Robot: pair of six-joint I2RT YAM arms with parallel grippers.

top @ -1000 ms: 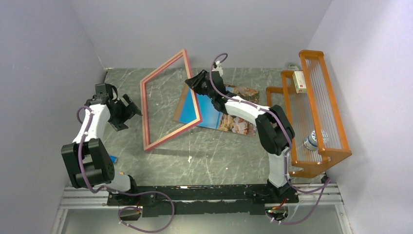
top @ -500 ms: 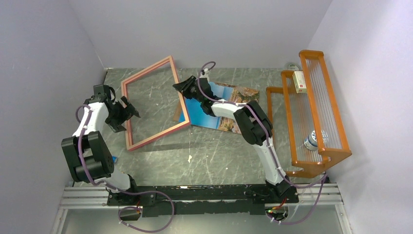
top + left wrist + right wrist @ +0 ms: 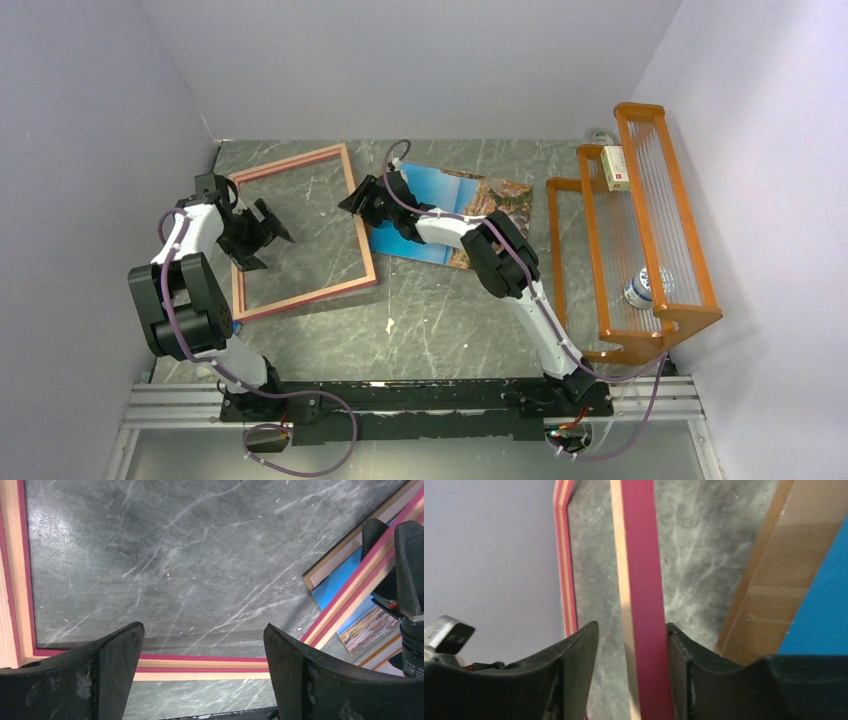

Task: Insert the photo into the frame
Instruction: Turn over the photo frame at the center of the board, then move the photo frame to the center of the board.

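- Frame (image 3: 305,297) first: it now lies almost flat, pale wood back up, in the far left part of the table (image 3: 450,320). A second ago it hung tilted in the air, partly over the photo.
- Your photo (image 3: 455,195) lies picture side up near the middle of the far edge, on a brown backing board (image 3: 769,570). With the frame swung left, most of the print is uncovered; only the frame's right rail runs by its left edge.
- Your right gripper (image 3: 352,203) is opening to release that right rail; its wrist view shows the pink strip between the fingers.
- Your left gripper (image 3: 268,228) is released, fingers spread wide, hovering over the frame's opening near the left rail and holding nothing.
- Judging from this, the frame is set down back up, ready to receive the print face down. The photo itself is not yet handled, and a thin sheet lying flat will likely be awkward to lift.
- The orange rack (image 3: 640,220) along the right edge stands well apart.
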